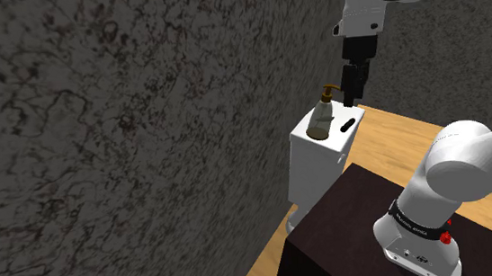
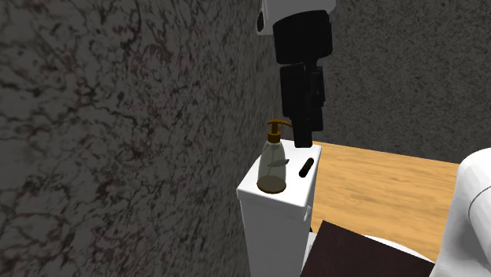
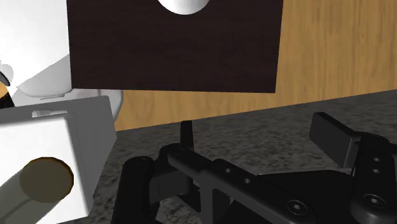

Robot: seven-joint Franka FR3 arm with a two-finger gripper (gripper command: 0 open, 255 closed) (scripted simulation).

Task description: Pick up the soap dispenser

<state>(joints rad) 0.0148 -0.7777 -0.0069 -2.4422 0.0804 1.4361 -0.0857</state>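
Soap dispenser (image 1: 322, 119) stands on white tank (image 1: 313, 168), end effector (image 1: 354, 95) hovering near, jaws apparently apart.

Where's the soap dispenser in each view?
Shoulder view: soap dispenser right of centre, upper half, standing on the white tank.
Second exterior view: centre, on the tank.
Wrist view: seen from above, over the tank.
Shared landmark: the white tank.

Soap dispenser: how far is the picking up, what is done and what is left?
Done: the gripper is off to the side of the white tank, open. In hand: it hovers beside the soap dispenser, not touching it. Left: close around the dispenser and lift it; it stands upright on the tank.
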